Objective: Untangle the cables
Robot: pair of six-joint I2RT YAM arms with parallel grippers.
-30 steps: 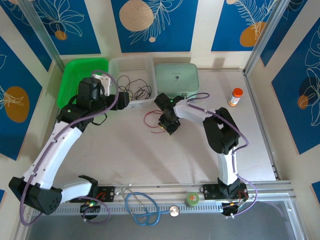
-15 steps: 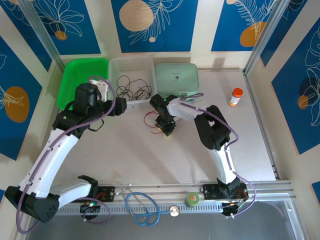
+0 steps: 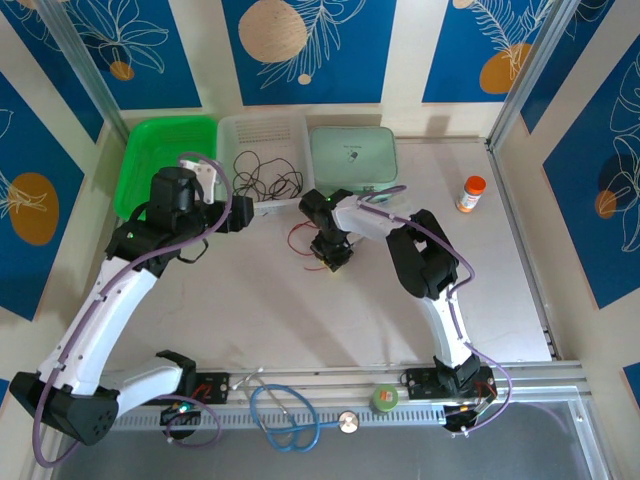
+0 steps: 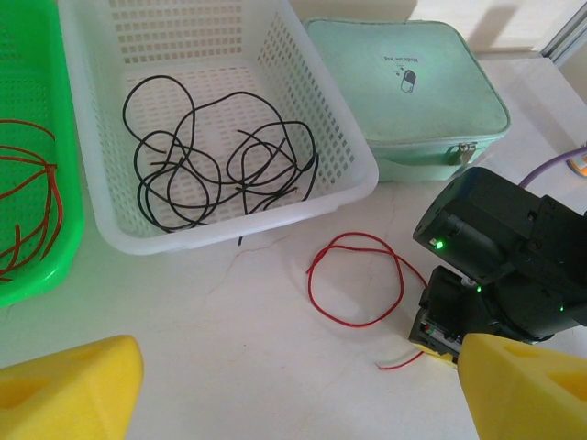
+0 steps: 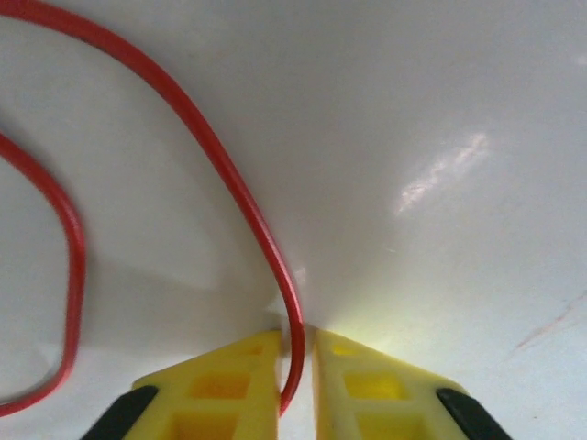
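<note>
Over the last second the right gripper [image 5: 295,344] has been brought a little to the left and lowered onto the white table [image 3: 300,310], and its yellow jaws have been drawn together. They are now seen nearly closed, with only a narrow slit between them, and a thin red wire [image 5: 231,181] lies in that slit, not yet pinched. This wire lies as a loose open loop [image 4: 353,236] on the table, just in front of the white perforated plastic basket [image 4: 341,124] and near the mint-green zipped case [image 4: 404,92]. In the same second the left arm has hardly moved from beside the basket. The left gripper [image 4: 298,367] is held above the table with its jaws spread wide, and nothing is seen between them. A tangle of thin black wires [image 3: 265,175] is lying inside the white basket, and a few red wires [image 4: 46,167] are lying in the green plastic basket [image 4: 69,188] beside it. The closing is judged to mean that the loose red wire is just about to be secured, so it can next be lifted and carried away. The green basket seems the likely place for it, since its like is kept there. The task is judged partly done, as this wire is already free of the black ones.
</note>
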